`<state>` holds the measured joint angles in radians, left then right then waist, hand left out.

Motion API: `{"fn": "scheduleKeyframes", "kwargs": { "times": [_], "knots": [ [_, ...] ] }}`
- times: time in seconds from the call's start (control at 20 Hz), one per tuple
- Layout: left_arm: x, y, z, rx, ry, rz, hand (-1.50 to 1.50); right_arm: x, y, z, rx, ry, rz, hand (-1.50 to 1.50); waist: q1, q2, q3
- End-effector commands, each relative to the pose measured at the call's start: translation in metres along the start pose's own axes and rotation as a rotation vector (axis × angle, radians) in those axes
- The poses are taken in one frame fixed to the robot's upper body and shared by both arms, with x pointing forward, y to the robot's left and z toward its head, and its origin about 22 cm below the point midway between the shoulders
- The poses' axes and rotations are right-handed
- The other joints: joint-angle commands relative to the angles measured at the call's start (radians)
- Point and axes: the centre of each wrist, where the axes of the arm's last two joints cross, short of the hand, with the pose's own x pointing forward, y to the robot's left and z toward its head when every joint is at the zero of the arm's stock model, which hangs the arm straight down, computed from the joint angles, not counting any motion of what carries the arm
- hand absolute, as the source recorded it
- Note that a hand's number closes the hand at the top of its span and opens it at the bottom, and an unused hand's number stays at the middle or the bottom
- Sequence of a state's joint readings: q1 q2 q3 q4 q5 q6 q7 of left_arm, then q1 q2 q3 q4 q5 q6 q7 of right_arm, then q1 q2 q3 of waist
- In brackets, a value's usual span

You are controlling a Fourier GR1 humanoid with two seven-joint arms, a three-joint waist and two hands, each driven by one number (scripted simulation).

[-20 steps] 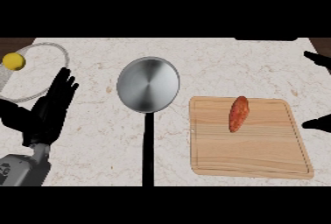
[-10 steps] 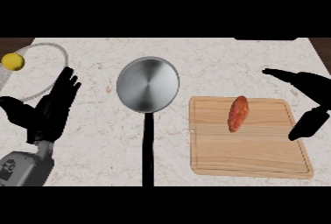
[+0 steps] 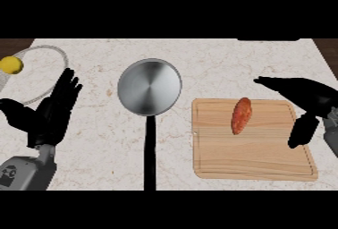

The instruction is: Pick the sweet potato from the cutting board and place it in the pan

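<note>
I see the sweet potato [image 3: 241, 116] lying on the cutting board [image 3: 251, 152], near its top edge, with the pan [image 3: 149, 87] just to the board's left on the counter [image 3: 218, 62], handle pointing toward me. My right hand [image 3: 309, 100] hangs over the board's right edge, fingers and thumb spread apart and holding nothing, clear of the sweet potato. My left hand [image 3: 49, 116] rests open at the left, fingers up, near a lemon [image 3: 10, 65] inside a wire ring.
</note>
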<state>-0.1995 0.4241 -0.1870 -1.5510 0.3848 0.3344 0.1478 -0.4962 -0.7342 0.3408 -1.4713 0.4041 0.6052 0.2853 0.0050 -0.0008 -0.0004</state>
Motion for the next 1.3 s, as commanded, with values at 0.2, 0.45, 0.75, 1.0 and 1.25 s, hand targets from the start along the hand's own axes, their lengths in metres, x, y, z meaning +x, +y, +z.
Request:
{"fn": "scheduleKeyframes", "kwargs": {
  "times": [0.2,0.45,0.75,1.0,1.25],
  "knots": [
    [-0.006,0.015,-0.005,-0.005,0.016,0.004,0.00,0.038,0.012,-0.010,-0.051,0.041,0.068,-1.50,-0.002,0.001,0.000],
    [-0.010,0.005,0.004,0.002,-0.001,0.005,0.00,0.058,0.015,-0.023,-0.062,0.018,0.054,-1.50,0.001,0.001,0.000],
    [0.003,0.011,0.008,0.001,0.018,-0.004,0.00,0.046,0.015,-0.030,-0.009,0.110,0.086,-1.50,0.001,0.001,0.000],
    [-0.001,0.017,0.019,-0.002,0.006,-0.001,0.00,0.066,0.026,-0.044,0.007,0.145,0.092,-1.50,0.003,0.000,0.000],
    [-0.002,0.008,0.012,-0.005,-0.008,-0.007,0.00,0.032,0.034,-0.070,0.024,0.116,0.063,-1.50,0.004,0.002,0.001]
  ]
}}
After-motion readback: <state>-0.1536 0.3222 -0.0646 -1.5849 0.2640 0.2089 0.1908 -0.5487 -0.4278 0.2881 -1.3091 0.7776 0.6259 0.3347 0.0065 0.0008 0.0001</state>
